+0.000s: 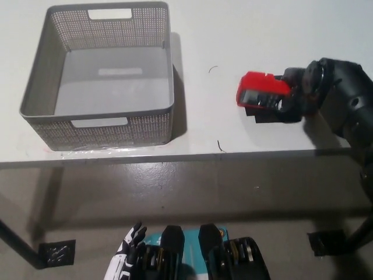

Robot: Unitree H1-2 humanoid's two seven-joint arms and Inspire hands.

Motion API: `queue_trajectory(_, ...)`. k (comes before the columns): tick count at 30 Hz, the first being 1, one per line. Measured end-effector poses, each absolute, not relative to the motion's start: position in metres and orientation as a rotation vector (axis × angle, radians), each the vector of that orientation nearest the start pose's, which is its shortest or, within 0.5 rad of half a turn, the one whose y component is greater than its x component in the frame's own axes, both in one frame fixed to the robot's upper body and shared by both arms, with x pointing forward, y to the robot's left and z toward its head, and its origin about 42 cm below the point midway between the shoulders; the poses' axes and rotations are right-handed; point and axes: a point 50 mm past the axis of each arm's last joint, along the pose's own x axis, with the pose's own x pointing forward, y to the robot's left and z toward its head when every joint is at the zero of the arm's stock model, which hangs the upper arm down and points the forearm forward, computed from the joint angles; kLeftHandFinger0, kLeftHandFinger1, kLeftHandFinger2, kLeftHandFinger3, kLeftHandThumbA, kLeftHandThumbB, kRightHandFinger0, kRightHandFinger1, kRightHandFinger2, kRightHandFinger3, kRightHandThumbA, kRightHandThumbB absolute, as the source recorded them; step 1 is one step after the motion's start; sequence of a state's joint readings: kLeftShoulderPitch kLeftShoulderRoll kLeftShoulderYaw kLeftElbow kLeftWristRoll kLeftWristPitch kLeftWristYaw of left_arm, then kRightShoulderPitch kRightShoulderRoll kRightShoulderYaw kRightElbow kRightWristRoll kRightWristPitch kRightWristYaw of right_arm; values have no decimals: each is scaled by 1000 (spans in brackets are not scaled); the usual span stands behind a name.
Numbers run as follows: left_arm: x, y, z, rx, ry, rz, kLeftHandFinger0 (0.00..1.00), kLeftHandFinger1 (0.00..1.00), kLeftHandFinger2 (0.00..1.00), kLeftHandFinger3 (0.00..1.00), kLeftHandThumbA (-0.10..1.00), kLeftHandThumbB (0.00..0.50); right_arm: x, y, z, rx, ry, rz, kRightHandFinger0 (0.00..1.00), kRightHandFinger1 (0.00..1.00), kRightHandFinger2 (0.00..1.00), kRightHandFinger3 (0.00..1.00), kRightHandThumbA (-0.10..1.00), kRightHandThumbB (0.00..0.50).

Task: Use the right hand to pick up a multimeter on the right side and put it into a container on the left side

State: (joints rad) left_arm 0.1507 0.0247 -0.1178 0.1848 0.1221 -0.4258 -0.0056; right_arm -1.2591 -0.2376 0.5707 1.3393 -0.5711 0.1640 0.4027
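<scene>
Head view, from the near edge outward: the white left hand (125, 261) rests low at the bottom left, below the table's front edge, its fingers spread apart and holding nothing. Beyond it runs the white table (204, 125), whose near edge crosses the whole picture. On the right side of that surface, the black right hand (291, 96) is wrapped around the red multimeter (261, 89), its fingers closed over the meter's right portion so that only the left end, with the dark display, shows clear of the grip. The meter is tilted, its red upper edge raised toward the camera, and flat black tape shows just beneath it on the table; whether it is off the surface cannot be told. The black forearm runs off toward the right edge of the picture. Well apart to the left, and reaching farther back on the table, sits the grey mesh container (46, 76), open-topped with handle cutouts in its near and far walls.
</scene>
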Motion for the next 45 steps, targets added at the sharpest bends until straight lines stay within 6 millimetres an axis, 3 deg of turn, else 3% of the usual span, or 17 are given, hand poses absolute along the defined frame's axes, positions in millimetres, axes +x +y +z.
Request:
queue_trajectory(1, 219, 192, 37, 119, -98, -132, 1000, 1000, 1000, 1000, 1000, 269, 584, -208, 270, -1331, 449, 408, 0, 451, 798, 826, -100, 110)
queue_trajectory(3, 219, 192, 37, 118, -98, -133, 1000, 1000, 1000, 1000, 1000, 261, 583, -211, 264, -1310, 404, 373, 0, 528, 862, 955, -100, 93)
queue_trajectory(6, 219, 193, 37, 121, -99, -137, 1000, 1000, 1000, 1000, 1000, 270, 581, -218, 256, -1192, 348, 309, 39, 571, 862, 899, -100, 128)
queue_trajectory(8, 220, 194, 37, 123, -99, -140, 1000, 1000, 1000, 1000, 1000, 265, 580, -225, 253, -1100, 331, 268, 0, 496, 804, 732, -100, 145)
queue_trajectory(11, 221, 195, 37, 128, -100, -142, 1000, 1000, 1000, 1000, 1000, 263, 579, -237, 251, -920, 322, 207, 0, 418, 879, 1000, -100, 133)
queue_trajectory(16, 220, 195, 36, 129, -95, -142, 1000, 1000, 1000, 1000, 1000, 262, 578, -255, 249, -673, 329, 131, 0, 5, 612, 1000, -100, 135)
queue_trajectory(20, 220, 195, 35, 129, -89, -142, 1000, 1000, 1000, 1000, 1000, 266, 575, -270, 245, -454, 346, 74, 0, 0, 554, 1000, -100, 152)
queue_trajectory(23, 219, 196, 33, 129, -81, -143, 1000, 1000, 1000, 1000, 1000, 271, 573, -275, 241, -319, 360, 48, 0, 0, 550, 939, -100, 167)
queue_trajectory(26, 219, 196, 31, 130, -72, -143, 1000, 1000, 1000, 1000, 1000, 315, 571, -272, 235, -170, 382, 37, 0, 0, 523, 438, -100, 130)
queue_trajectory(28, 218, 196, 30, 130, -70, -144, 1000, 1000, 1000, 1000, 1000, 342, 571, -263, 232, -78, 394, 47, 0, 26, 527, 371, -100, 127)
queue_trajectory(29, 218, 196, 30, 130, -69, -144, 1000, 1000, 1000, 1000, 1000, 344, 571, -255, 229, -28, 402, 58, 0, 38, 544, 459, -100, 158)
queue_trajectory(31, 218, 196, 29, 130, -67, -145, 1000, 1000, 1000, 1000, 1000, 352, 570, -238, 227, 52, 411, 85, 0, 76, 635, 957, -100, 194)
queue_trajectory(32, 218, 195, 29, 130, -65, -146, 1000, 1000, 1000, 1000, 1000, 344, 570, -227, 226, 98, 417, 101, 0, 87, 679, 1000, -100, 157)
queue_trajectory(36, 218, 195, 27, 130, -58, -147, 1000, 1000, 1000, 1000, 1000, 348, 568, -189, 224, 237, 430, 162, 0, 112, 697, 1000, -100, 175)
queue_trajectory(37, 217, 195, 25, 130, -52, -149, 1000, 1000, 1000, 1000, 1000, 358, 567, -172, 224, 288, 433, 192, 0, 121, 686, 770, -100, 163)
queue_trajectory(39, 216, 195, 24, 131, -47, -149, 1000, 1000, 1000, 1000, 1000, 378, 565, -161, 225, 325, 438, 213, 0, 125, 661, 1000, -100, 154)
queue_trajectory(45, 213, 193, 20, 130, -31, -158, 1000, 1000, 1000, 1000, 1000, 375, 562, -96, 249, 503, 444, 345, 0, 128, 673, 891, -100, 164)
